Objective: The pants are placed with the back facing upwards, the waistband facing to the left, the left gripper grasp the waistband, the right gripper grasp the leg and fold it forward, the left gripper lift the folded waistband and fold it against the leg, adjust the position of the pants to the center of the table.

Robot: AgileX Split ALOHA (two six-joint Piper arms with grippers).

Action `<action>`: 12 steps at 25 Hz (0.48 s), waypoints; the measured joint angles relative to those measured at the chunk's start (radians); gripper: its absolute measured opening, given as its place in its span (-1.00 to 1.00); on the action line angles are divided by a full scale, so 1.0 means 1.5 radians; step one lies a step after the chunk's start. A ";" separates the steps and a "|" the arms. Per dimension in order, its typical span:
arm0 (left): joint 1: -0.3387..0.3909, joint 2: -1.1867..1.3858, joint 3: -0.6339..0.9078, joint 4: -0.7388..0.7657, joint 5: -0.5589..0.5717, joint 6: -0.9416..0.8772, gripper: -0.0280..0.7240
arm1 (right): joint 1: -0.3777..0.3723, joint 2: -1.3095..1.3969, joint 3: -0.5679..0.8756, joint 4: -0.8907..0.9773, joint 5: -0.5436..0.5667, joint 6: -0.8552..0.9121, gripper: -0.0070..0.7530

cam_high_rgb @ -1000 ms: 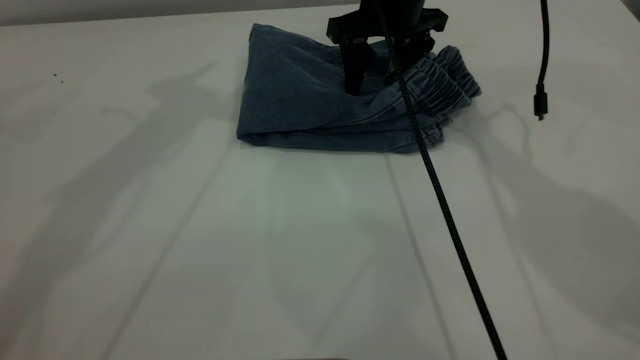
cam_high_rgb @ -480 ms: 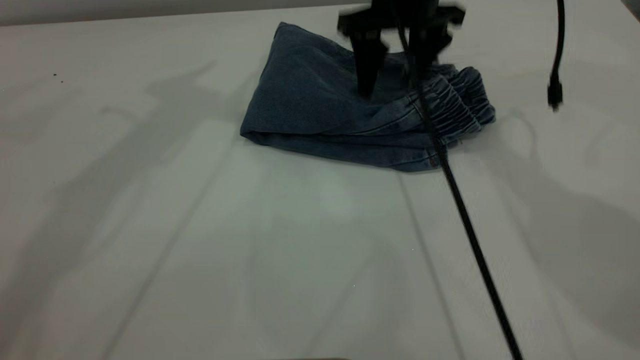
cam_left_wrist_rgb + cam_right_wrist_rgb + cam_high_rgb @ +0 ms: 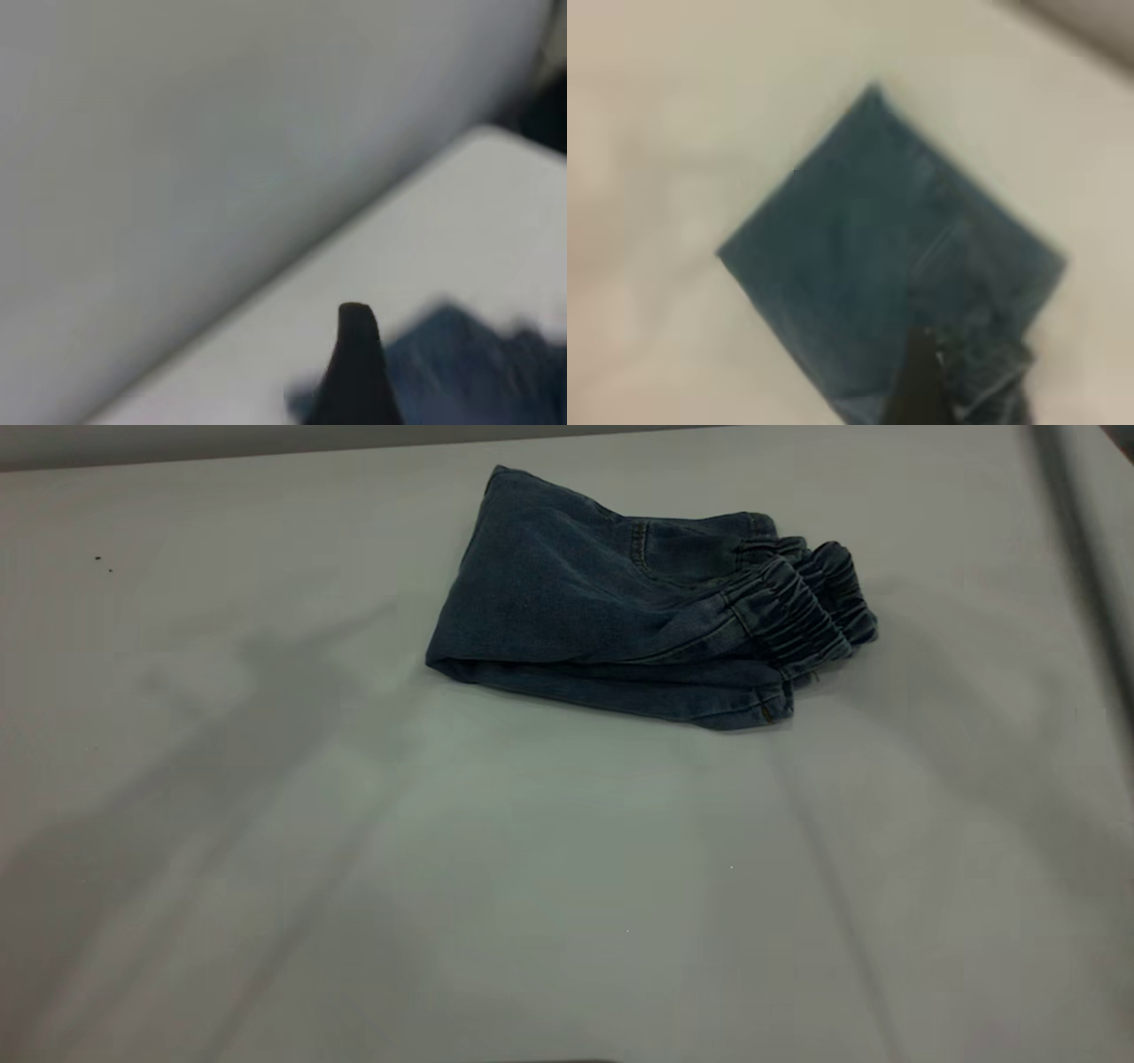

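On the far half of the table (image 3: 266, 850) I see the pants (image 3: 567, 602) folded into a compact bundle, lying free, with the waistband (image 3: 802, 607) bunched at its right end. Both grippers are outside my exterior view; each wrist view shows one dark fingertip, so I cannot tell how either gripper's jaws stand.

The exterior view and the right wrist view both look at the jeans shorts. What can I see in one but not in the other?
Only the exterior view shows the puckered waistband clearly, bunched at the right end of the bundle, plus a wide stretch of table crossed by shadows. No gripper appears in it.

Only the right wrist view shows a dark fingertip of the right gripper above the cloth, looking down on it as a diamond shape.

Both show the pants folded into a compact bundle, lying flat on the pale table with nothing holding them.
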 joint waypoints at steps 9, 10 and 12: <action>0.000 -0.129 0.000 0.435 0.346 -0.405 0.46 | 0.000 -0.225 0.080 -0.013 0.009 0.054 0.27; 0.000 -0.140 0.000 0.448 0.383 -0.419 0.46 | 0.000 -0.253 0.120 -0.013 0.009 0.060 0.27; 0.000 -0.158 0.000 0.458 0.440 -0.435 0.46 | 0.000 -0.311 0.207 -0.013 0.009 0.070 0.27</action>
